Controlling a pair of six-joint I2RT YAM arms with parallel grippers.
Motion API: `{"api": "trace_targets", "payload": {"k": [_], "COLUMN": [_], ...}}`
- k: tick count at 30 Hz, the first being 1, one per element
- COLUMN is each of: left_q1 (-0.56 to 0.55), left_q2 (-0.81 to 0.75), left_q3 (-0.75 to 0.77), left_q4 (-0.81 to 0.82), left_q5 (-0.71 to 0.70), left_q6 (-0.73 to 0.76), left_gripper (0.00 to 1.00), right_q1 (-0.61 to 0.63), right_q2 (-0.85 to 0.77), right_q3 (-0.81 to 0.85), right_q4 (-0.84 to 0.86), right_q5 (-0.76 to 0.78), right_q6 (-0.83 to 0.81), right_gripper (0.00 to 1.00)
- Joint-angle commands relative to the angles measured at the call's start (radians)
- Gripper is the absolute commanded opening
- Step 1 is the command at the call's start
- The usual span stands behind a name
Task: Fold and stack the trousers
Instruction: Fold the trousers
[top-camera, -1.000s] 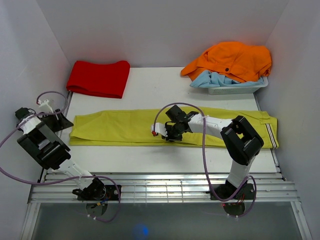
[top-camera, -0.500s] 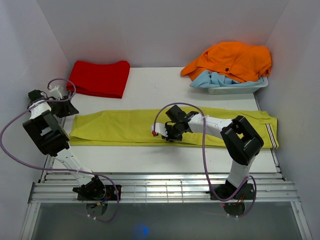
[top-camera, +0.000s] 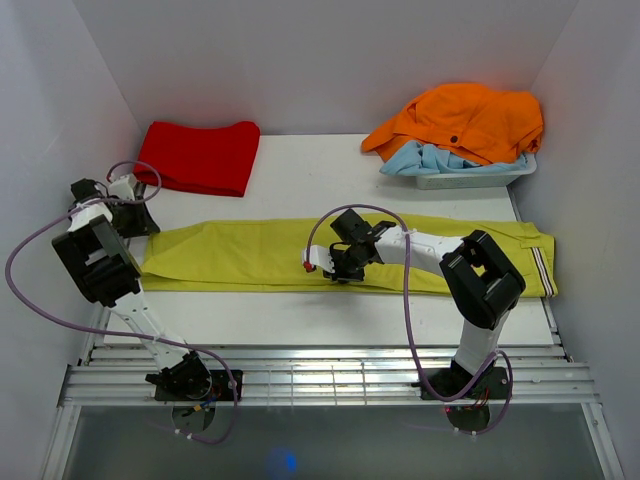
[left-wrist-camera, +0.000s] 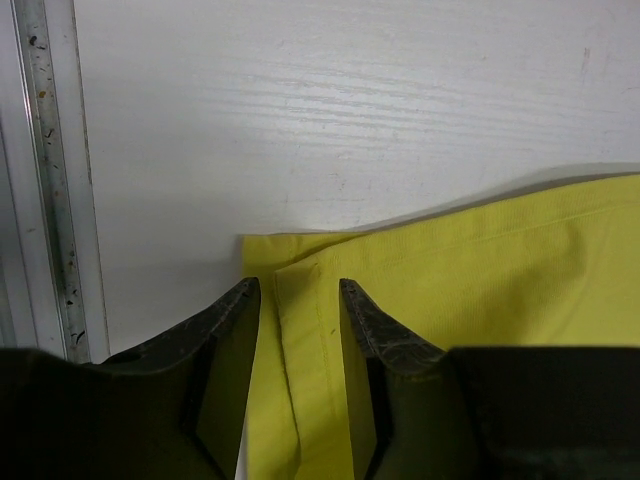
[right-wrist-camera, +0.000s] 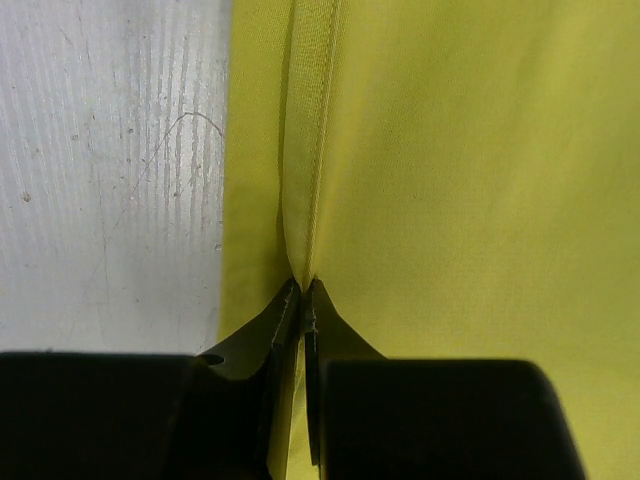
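Note:
The yellow-green trousers (top-camera: 240, 255) lie flat and folded lengthwise across the table, with the striped waistband lining (top-camera: 541, 270) at the right end. My left gripper (top-camera: 140, 217) is at the leg end on the left. In the left wrist view it (left-wrist-camera: 297, 290) is open, and the hem corner of the trousers (left-wrist-camera: 310, 330) lies between its fingers. My right gripper (top-camera: 335, 266) is at the middle of the trousers' near edge. In the right wrist view it (right-wrist-camera: 303, 285) is shut on a pinched fold of the trousers (right-wrist-camera: 450, 180).
A folded red cloth (top-camera: 198, 155) lies at the back left. An orange garment (top-camera: 465, 120) and a light blue one (top-camera: 440, 160) are piled in a white tray (top-camera: 470, 181) at the back right. A metal rail (left-wrist-camera: 55, 180) runs along the table's left edge. White walls close in on three sides.
My left arm has swung from the left table edge back and inward to the trousers' leg end, and its fingers now straddle the hem. The right arm has not moved.

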Motion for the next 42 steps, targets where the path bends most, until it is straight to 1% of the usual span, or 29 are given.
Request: {"api": "trace_targets", "payload": {"k": [1, 4, 8, 10, 14, 15, 18, 22, 28, 31, 32, 34, 35, 36, 37, 38, 39, 40, 41, 42], "left_q1": [0.002, 0.001, 0.002, 0.001, 0.001, 0.001, 0.001, 0.001, 0.010, 0.007, 0.007, 0.019, 0.036, 0.040, 0.047, 0.048, 0.050, 0.050, 0.051, 0.054], "left_q2": [-0.014, -0.016, -0.013, 0.006, 0.029, 0.032, 0.032, 0.007, -0.008, 0.022, 0.032, 0.015, -0.006, -0.028, -0.060, -0.069, -0.074, -0.082, -0.094, -0.103], "left_q3": [-0.011, -0.019, -0.016, -0.001, 0.044, 0.062, 0.090, 0.146, 0.228, 0.263, 0.293, 0.297, 0.285, 0.263, 0.260, 0.263, 0.277, 0.274, 0.268, 0.256], "left_q4": [0.000, -0.020, -0.021, -0.027, -0.040, -0.044, -0.064, -0.072, -0.074, -0.107, -0.145, -0.170, -0.172, -0.184, -0.275, -0.350, -0.445, -0.589, -0.665, -0.734], "left_q5": [-0.010, 0.002, 0.022, 0.031, 0.068, 0.082, 0.094, 0.068, -0.047, -0.079, -0.087, -0.065, -0.041, -0.015, 0.067, 0.118, 0.158, 0.194, 0.203, 0.203], "left_q6": [0.009, 0.012, 0.012, 0.003, -0.003, -0.006, -0.008, -0.008, -0.012, 0.020, 0.030, 0.062, 0.078, 0.105, 0.230, 0.327, 0.437, 0.534, 0.733, 0.841], "left_gripper": [0.47, 0.47, 0.36, 0.34, 0.22, 0.15, 0.00, 0.00, 0.00, 0.00, 0.33, 0.66, 0.90, 0.98, 0.97, 0.93, 0.86, 0.82, 0.78, 0.75], "right_q1": [-0.003, -0.003, -0.003, -0.003, -0.003, -0.003, -0.003, -0.003, -0.003, -0.003, -0.003, -0.001, -0.001, -0.003, -0.001, -0.001, -0.001, -0.001, -0.001, 0.000], "right_q2": [0.040, 0.042, 0.042, 0.042, 0.037, 0.037, 0.039, 0.039, 0.035, 0.035, 0.040, 0.045, 0.046, 0.046, 0.048, 0.046, 0.046, 0.048, 0.048, 0.049], "right_q3": [0.002, 0.005, 0.008, 0.007, 0.007, 0.003, 0.003, 0.010, 0.011, 0.008, 0.010, 0.019, 0.025, 0.028, 0.034, 0.037, 0.040, 0.051, 0.057, 0.060], "right_q4": [-0.058, -0.060, -0.060, -0.058, -0.060, -0.060, -0.060, -0.064, -0.069, -0.070, -0.070, -0.078, -0.080, -0.084, -0.086, -0.089, -0.093, -0.098, -0.103, -0.110], "right_q5": [0.001, -0.001, -0.001, -0.002, 0.002, 0.002, 0.001, -0.001, -0.002, -0.005, -0.005, -0.008, -0.011, -0.014, -0.017, -0.020, -0.024, -0.027, -0.036, -0.040], "right_q6": [-0.009, -0.009, -0.007, -0.007, -0.006, -0.006, -0.007, -0.007, -0.007, -0.007, -0.006, -0.003, -0.001, -0.003, -0.001, -0.001, -0.001, 0.000, 0.002, 0.003], "right_gripper": [0.08, 0.08, 0.08, 0.08, 0.08, 0.08, 0.08, 0.08, 0.08, 0.08, 0.08, 0.08, 0.08, 0.08, 0.08, 0.08, 0.08, 0.08, 0.08, 0.08]}}
